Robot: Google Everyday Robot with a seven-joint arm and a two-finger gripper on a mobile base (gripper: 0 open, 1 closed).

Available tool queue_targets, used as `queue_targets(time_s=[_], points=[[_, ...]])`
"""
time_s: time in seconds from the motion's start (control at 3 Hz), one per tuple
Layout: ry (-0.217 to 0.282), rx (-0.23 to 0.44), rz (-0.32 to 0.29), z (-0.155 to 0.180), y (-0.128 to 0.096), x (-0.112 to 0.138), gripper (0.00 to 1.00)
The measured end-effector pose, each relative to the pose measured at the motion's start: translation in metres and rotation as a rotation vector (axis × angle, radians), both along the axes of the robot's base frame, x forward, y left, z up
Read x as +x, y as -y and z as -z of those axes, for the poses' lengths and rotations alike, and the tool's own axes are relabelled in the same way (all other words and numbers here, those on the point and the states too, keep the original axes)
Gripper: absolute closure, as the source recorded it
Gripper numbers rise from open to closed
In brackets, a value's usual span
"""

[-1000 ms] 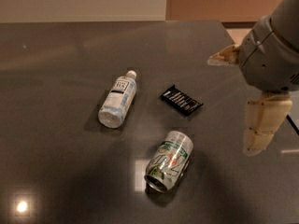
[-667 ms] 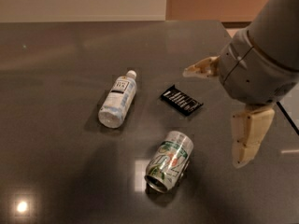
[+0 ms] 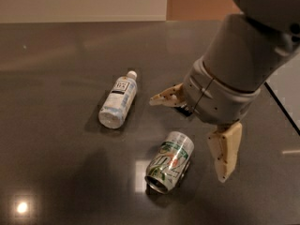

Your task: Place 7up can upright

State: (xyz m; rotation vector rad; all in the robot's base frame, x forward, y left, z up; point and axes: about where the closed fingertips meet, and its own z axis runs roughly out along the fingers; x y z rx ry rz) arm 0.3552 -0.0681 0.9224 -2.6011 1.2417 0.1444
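The 7up can [image 3: 169, 167], silver with a green-and-white label, lies on its side on the dark table [image 3: 56, 78], its open end toward the front left. My gripper [image 3: 192, 137] is open and hangs just above and right of the can. One tan finger [image 3: 167, 97] points left above the can's far end. The other finger [image 3: 226, 150] points down to the can's right. Neither finger touches the can.
A clear plastic bottle [image 3: 117, 100] with a white cap lies on its side left of the gripper. A small black object [image 3: 186, 110] is almost wholly hidden behind the gripper's wrist. The table's right edge [image 3: 281, 104] runs close behind the arm.
My gripper has moved left and toward the can, from the table's right edge to just above the can. It now covers the small black object. The can and bottle have not moved.
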Motion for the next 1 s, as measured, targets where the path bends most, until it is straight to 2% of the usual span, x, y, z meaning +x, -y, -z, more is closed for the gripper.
queue_targets(time_s=[0.67,1.0], points=[[-0.009,-0.064,-0.185,0.042,-0.013,-0.016,0.0],[0.005,-0.091,-0.242,0.061,-0.016,-0.019,0.0]])
